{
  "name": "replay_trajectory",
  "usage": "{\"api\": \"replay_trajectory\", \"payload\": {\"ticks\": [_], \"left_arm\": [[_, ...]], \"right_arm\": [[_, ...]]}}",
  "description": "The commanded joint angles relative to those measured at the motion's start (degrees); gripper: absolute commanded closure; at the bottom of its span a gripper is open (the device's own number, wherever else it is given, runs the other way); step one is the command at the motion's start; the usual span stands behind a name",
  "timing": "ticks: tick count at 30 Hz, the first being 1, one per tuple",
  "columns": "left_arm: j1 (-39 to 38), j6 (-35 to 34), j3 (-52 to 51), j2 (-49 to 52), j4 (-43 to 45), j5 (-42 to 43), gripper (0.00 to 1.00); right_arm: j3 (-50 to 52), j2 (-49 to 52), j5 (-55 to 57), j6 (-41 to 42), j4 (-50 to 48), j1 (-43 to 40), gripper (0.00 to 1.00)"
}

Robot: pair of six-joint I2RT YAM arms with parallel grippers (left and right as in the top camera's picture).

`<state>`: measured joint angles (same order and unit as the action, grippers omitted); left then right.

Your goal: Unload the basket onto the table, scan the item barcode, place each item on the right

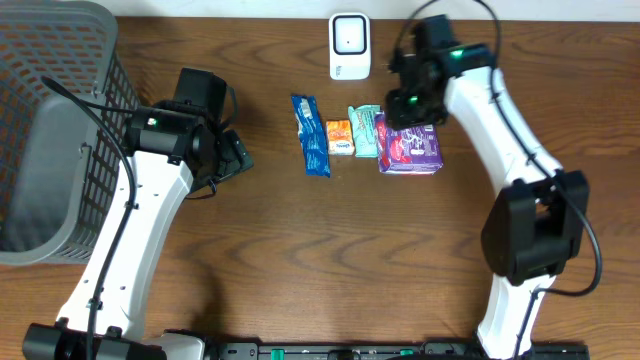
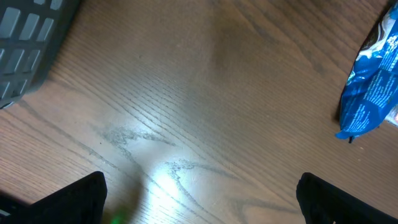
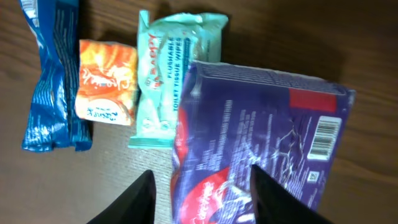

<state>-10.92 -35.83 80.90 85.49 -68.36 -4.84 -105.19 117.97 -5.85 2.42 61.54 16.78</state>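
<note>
The purple package [image 1: 410, 148] lies flat on the wooden table [image 1: 300, 250], at the right end of a row of four items and below the white scanner unit [image 1: 349, 45], which stands apart from the row at the table's far edge. The row reads from the left: blue packet [image 1: 311, 135], orange packet [image 1: 340, 137], teal wipes pack [image 1: 364, 130], purple package. The teal pack touches the purple package and is partly overlapped by it. In the right wrist view the barcode [image 3: 326, 137] faces upward on a white patch near the package's right edge. The right gripper [image 3: 202, 180] hangs over the purple package with its jaws spread apart. One of its fingers [image 3: 140, 199] sits just off the package's left edge, the other over its printed face, and no grip on the package is visible. The left gripper [image 2: 199, 199] is positioned over bare table to the left of the row, jaws fully spread, with nothing between them. The blue packet appears at the right edge of the left wrist view, and the grey basket [image 1: 50, 150] occupies the left side of the table
</note>
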Motion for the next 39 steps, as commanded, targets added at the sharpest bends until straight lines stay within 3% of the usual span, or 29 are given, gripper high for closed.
{"api": "replay_trajectory", "payload": {"ticks": [1, 6, 10, 14, 19, 23, 25, 26, 29, 34, 39], "left_arm": [[0.2, -0.3, -0.1, 0.1, -0.2, -0.3, 0.02], [0.2, -0.3, -0.1, 0.1, -0.2, -0.3, 0.02], [0.2, -0.3, -0.1, 0.1, -0.2, -0.3, 0.02], [0.2, -0.3, -0.1, 0.1, -0.2, -0.3, 0.02], [0.2, -0.3, -0.1, 0.1, -0.2, -0.3, 0.02], [0.2, -0.3, -0.1, 0.1, -0.2, -0.3, 0.02], [0.2, -0.3, -0.1, 0.1, -0.2, -0.3, 0.02], [0.2, -0.3, -0.1, 0.1, -0.2, -0.3, 0.02], [0.2, -0.3, -0.1, 0.1, -0.2, -0.3, 0.02], [0.2, -0.3, -0.1, 0.1, -0.2, -0.3, 0.02], [0.2, -0.3, -0.1, 0.1, -0.2, -0.3, 0.02]], "right_arm": [[0.8, -1.7, 19.4, 6.0, 0.2, 5.8, 0.55], [6.5, 1.0, 32.3, 13.3, -2.4, 11.5, 0.52], [12.0, 1.5, 40.5, 14.0, -7.6, 13.1, 0.51], [16.3, 1.5, 39.9, 14.3, -12.8, 12.7, 0.44], [19.9, 1.5, 35.4, 14.3, -17.4, 11.9, 0.46], [22.4, 1.7, 35.2, 14.3, -20.6, 11.2, 0.6], [22.8, 1.7, 35.2, 14.3, -20.8, 11.0, 0.79], [22.6, 1.7, 34.6, 14.3, -20.5, 10.9, 0.95], [20.5, 1.6, 33.8, 14.3, -18.3, 10.5, 0.99], [12.1, 1.5, 24.6, 12.8, -11.4, 6.7, 0.99], [1.5, 1.5, -6.8, 5.1, -5.3, -2.6, 0.99]]}}
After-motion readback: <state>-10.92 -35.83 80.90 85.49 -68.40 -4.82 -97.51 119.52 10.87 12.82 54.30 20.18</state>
